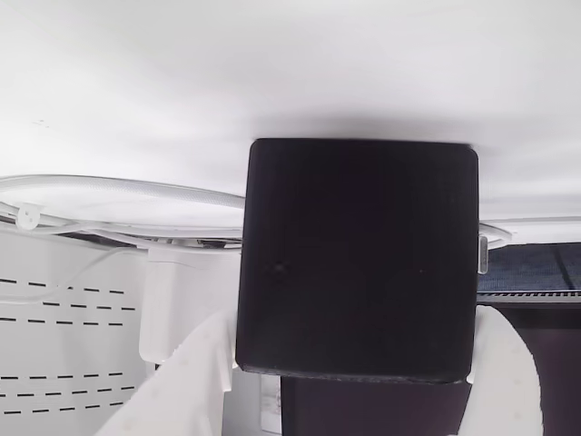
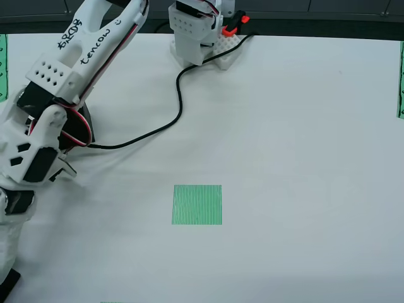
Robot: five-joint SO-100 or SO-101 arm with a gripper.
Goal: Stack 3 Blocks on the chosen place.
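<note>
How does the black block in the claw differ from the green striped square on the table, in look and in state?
The block is a solid matte black cube; the striped square is a flat patch of fine green-and-white lines. The block sits between the claw's white fingers; the striped square lies bare on the white table, nothing on it. Both have a square outline.

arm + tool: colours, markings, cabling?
White 3D-printed plastic arm with black servo blocks, perforated hole patterns and black handwritten lettering on the upper link. Red and black wires run along it; a black cable trails across the white table. White dimpled tool fingers.
</note>
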